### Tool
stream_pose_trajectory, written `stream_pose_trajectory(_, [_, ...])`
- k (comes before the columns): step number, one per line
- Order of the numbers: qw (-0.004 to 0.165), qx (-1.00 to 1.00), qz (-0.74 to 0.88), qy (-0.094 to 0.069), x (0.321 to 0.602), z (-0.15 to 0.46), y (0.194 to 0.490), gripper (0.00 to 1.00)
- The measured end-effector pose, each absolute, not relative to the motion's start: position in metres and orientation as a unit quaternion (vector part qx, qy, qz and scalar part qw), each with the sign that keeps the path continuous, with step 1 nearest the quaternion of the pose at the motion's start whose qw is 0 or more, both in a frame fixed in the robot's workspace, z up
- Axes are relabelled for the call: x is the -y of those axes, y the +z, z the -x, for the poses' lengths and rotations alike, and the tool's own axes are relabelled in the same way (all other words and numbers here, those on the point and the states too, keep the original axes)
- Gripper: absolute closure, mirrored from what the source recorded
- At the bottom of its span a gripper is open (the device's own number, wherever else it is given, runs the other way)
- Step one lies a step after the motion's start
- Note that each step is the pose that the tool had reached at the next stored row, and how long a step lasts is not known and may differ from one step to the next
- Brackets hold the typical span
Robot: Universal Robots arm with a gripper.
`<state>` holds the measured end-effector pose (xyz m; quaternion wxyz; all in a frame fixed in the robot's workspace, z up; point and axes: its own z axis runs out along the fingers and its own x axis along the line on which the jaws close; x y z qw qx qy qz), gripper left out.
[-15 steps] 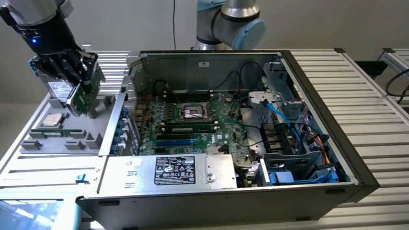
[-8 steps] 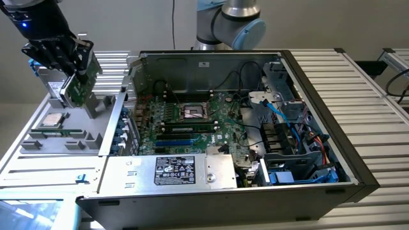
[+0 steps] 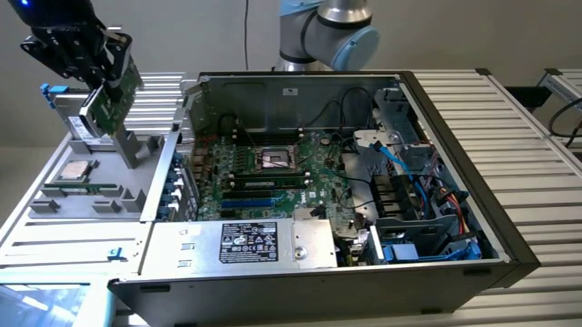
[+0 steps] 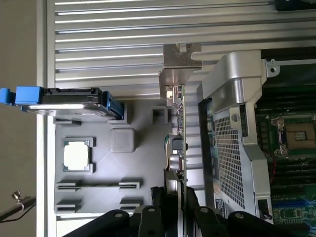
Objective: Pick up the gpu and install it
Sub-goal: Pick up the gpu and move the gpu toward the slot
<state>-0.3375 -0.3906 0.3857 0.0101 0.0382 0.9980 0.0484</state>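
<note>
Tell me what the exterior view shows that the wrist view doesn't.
Exterior view: the arm's blue-capped joint, the labelled power supply and blue cables. Wrist view: the gpu's silver bracket, seen edge-on. Both: the gripper clamped on the gpu above the grey tray, with the processor chip on it.

The black-fingered tool [image 4: 177, 197] clamps a thin green circuit-card gpu [image 4: 178, 143], seen edge-on, with its silver metal bracket [image 4: 180, 61] at the end farthest from the tool. Below the tool lies a grey moulded tray [image 4: 143, 148] holding a square silver processor chip [image 4: 78, 154] and a blue-clipped drive [image 4: 64, 101]. On the card's other side is the open grey metal computer case [image 4: 232, 138].
</note>
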Motion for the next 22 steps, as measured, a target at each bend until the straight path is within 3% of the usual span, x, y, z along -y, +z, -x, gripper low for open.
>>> stream_pose_trajectory(13, [-0.005,-0.998,-0.039,0.048,0.406,0.288,0.437,0.72])
stream_pose_trajectory(22, [-0.016,-0.998,-0.039,0.046,0.414,0.247,0.454,0.72])
